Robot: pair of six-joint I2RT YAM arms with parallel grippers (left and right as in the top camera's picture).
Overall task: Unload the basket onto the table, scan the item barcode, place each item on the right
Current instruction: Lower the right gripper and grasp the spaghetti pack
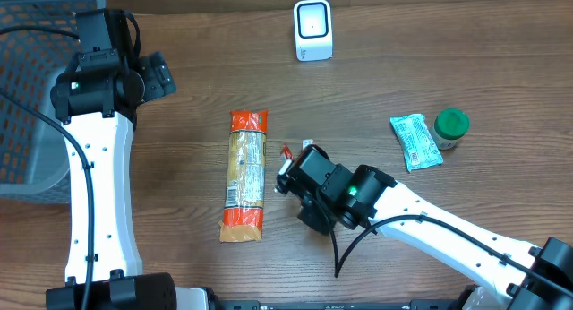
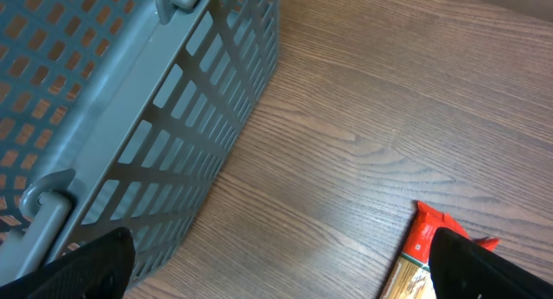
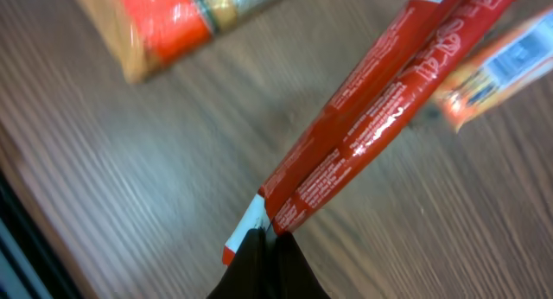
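Far left: grey slatted plastic basket [image 1: 22,122], set on wood-grain table [image 1: 403,59]. Mid-table: long clear packet with orange-red ends [image 1: 245,176], lying flat, lengthwise from near to far. Right side: pale blue-green sachet [image 1: 415,141], flat and slightly tilted, just beside small upright green-capped jar [image 1: 451,127] on its right.

Red stick packet [image 3: 371,135], white lettering; grey lattice basket [image 2: 95,109]; brown wood-grain table [image 2: 363,100].
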